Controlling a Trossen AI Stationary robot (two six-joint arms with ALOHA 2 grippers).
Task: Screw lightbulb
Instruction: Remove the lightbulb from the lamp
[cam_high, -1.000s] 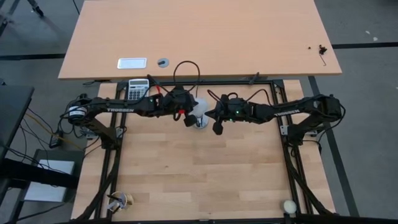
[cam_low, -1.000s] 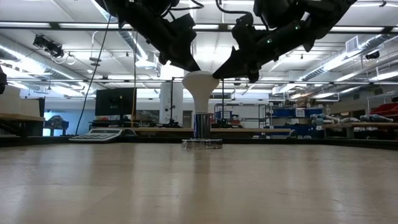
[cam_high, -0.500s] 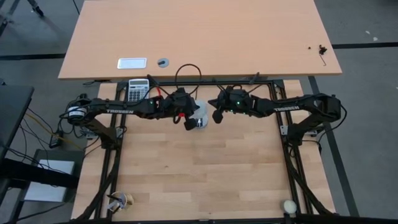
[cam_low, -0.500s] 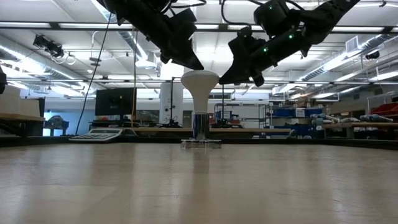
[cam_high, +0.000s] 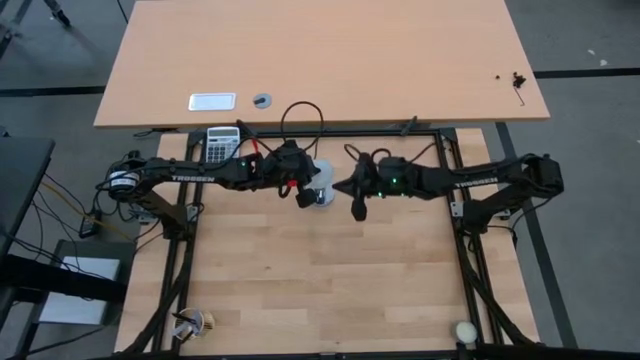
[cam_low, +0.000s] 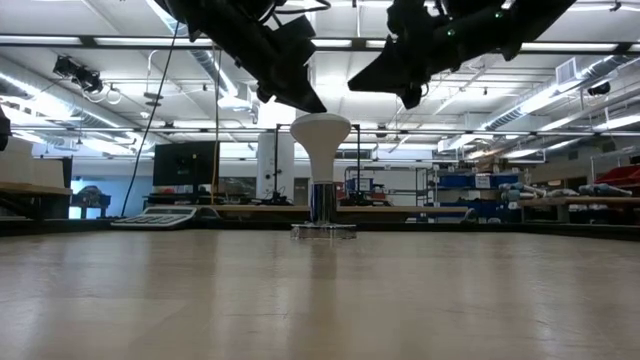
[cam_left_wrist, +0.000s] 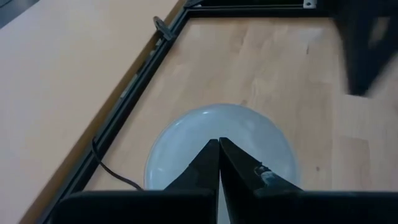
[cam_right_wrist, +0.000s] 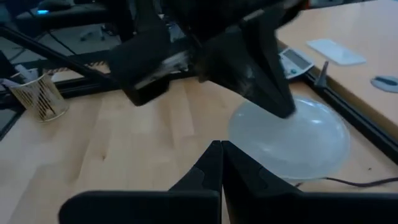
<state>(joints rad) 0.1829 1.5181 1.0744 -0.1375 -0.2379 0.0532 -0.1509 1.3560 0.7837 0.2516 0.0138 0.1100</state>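
Observation:
The white lightbulb (cam_low: 320, 140) stands upright, dome up, its narrow base in the silver socket (cam_low: 323, 230) at the table's far middle. The high view shows the lightbulb (cam_high: 322, 179) between both arms. My left gripper (cam_low: 318, 106) is shut, its tips at the dome's top left. In the left wrist view the left gripper (cam_left_wrist: 219, 142) lies over the lightbulb (cam_left_wrist: 180, 149). My right gripper (cam_low: 355, 84) is shut and hangs above and to the right of the dome, clear of it. The right wrist view shows the right gripper (cam_right_wrist: 221, 144) short of the lightbulb (cam_right_wrist: 305, 143). My left gripper has its shut fingertips (cam_right_wrist: 285, 111) against the top of the bulb's dome (cam_right_wrist: 298, 124). They come slanting down from the table's left. The bulb stays upright in the socket. Whether the tips press on the dome or only graze it, I cannot tell.
A calculator (cam_high: 222, 143) lies at the far left beside the black frame. A small woven cup (cam_high: 200, 322) sits at the near left corner and a cream ball (cam_high: 465, 331) at the near right. A black cord (cam_left_wrist: 115, 177) runs from the socket. A desk (cam_high: 320, 60) stands behind.
My right gripper has risen from beside the dome's right side and drawn back toward the table's right edge, staying shut. The lightbulb has kept upright in the socket.

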